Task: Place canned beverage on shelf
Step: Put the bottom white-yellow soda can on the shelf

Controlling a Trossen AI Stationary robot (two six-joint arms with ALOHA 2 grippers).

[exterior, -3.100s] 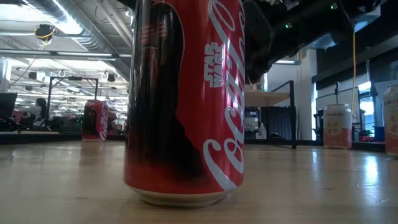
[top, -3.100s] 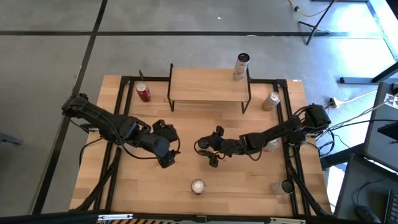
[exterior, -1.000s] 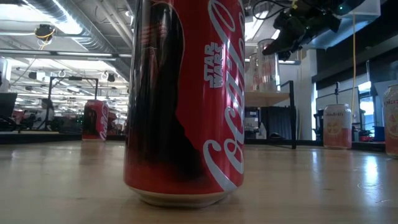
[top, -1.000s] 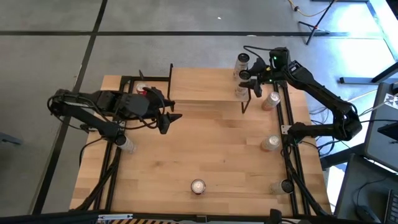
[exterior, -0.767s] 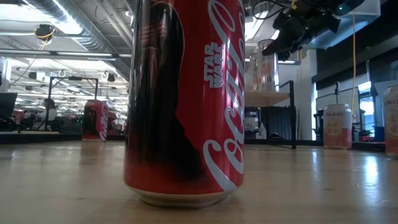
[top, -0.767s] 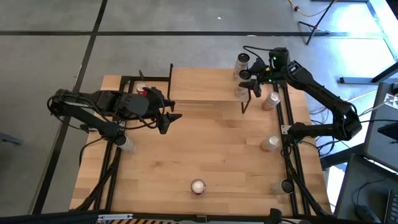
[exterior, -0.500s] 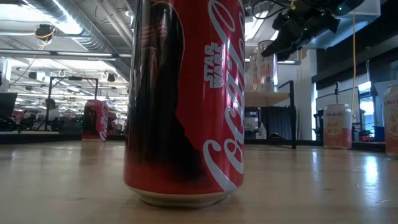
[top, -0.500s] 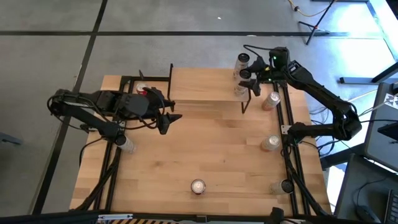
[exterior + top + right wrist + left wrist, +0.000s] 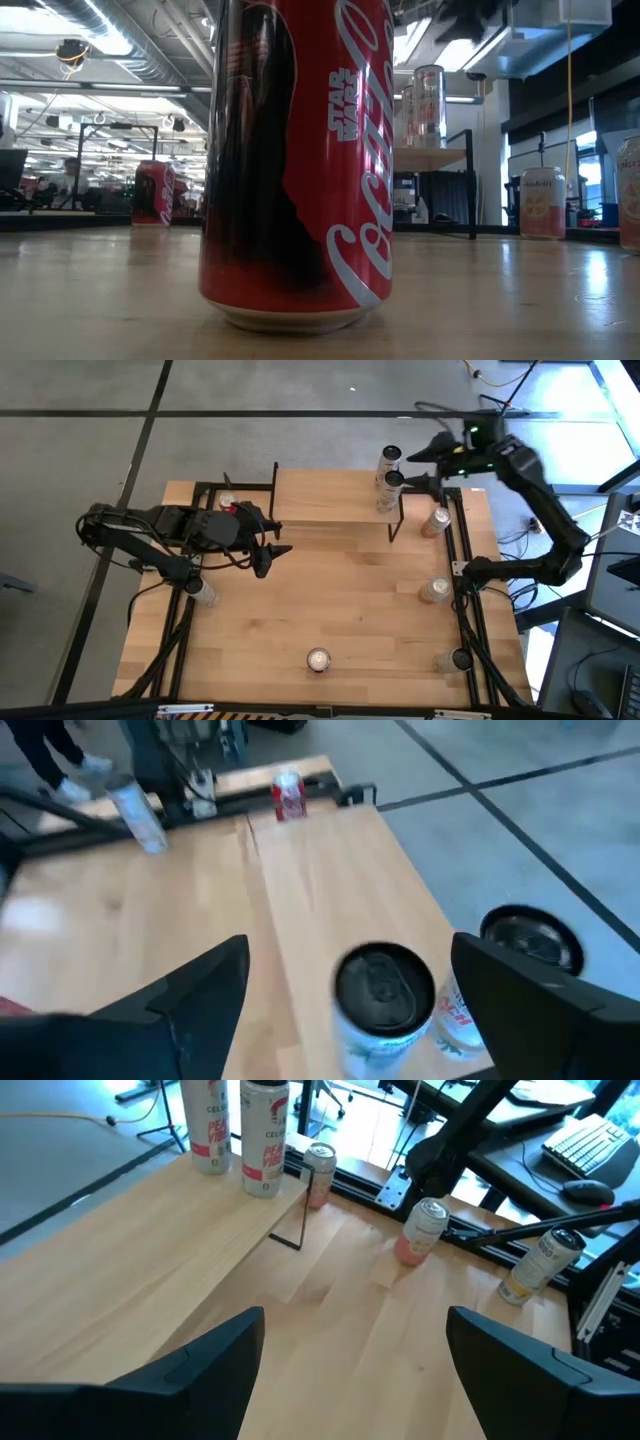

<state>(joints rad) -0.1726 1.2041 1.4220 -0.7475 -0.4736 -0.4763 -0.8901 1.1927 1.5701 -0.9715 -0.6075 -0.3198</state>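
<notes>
The shelf (image 9: 330, 500) is a low light-wood board on black legs at the table's far side. Two tall white cans stand upright on its right end: one (image 9: 391, 488) nearer, one (image 9: 388, 460) at the far corner. Both show in the right wrist view (image 9: 385, 995) (image 9: 525, 940), the left wrist view (image 9: 265, 1135) (image 9: 205, 1125) and the low view (image 9: 428, 105). My right gripper (image 9: 420, 467) is open, raised and just right of these cans, touching nothing. My left gripper (image 9: 272, 550) is open and empty over the table, near the shelf's left end.
A red can (image 9: 231, 509) stands left of the shelf. More cans stand right of the shelf (image 9: 436, 521), at the right rail (image 9: 434, 590). A red cola can (image 9: 318, 658) near the front edge fills the low view (image 9: 300, 160).
My right gripper has risen and drawn back from the nearer white can toward the table's far right corner. The can stays upright on the shelf's right end. My left arm has risen and moved toward the shelf.
</notes>
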